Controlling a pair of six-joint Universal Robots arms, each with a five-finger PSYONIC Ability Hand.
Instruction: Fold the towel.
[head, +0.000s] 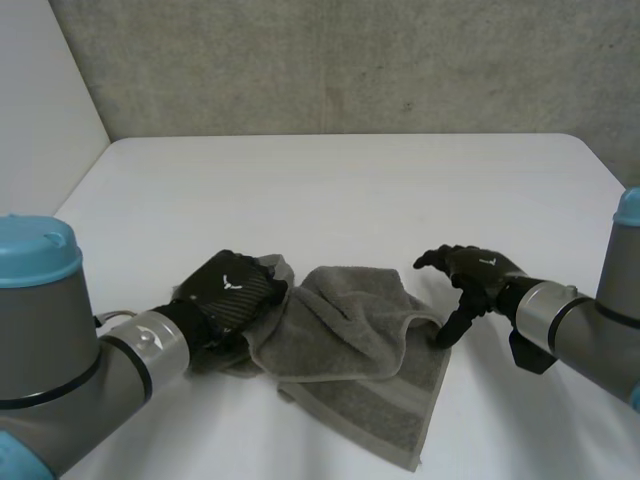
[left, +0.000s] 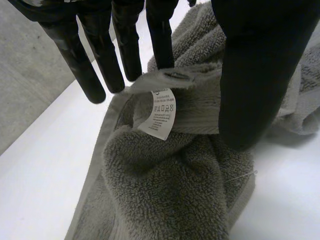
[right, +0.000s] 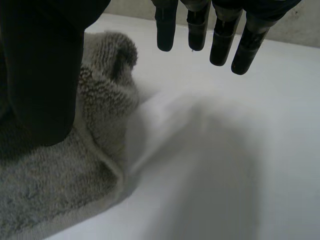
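**While the grey towel lies bunched, a hand sits at each end**

Where the white table (head: 350, 190) nears the robot, the grey terry towel (head: 350, 340) lies crumpled, its left part heaped in folds and its right part spread flatter, with one corner pointing towards the robot. The left hand (head: 232, 288) rests palm down on the towel's left end. In the left wrist view its fingers (left: 100, 60) are straight and spread. One fingertip touches the raised hem beside a white care label (left: 160, 114), and the thumb lies across the woven band. The right hand (head: 478, 272) is at the towel's right edge. In the right wrist view its fingers (right: 222, 40) hang relaxed and apart above bare table, while the thumb (right: 40, 75) presses down on the towel's rumpled edge.
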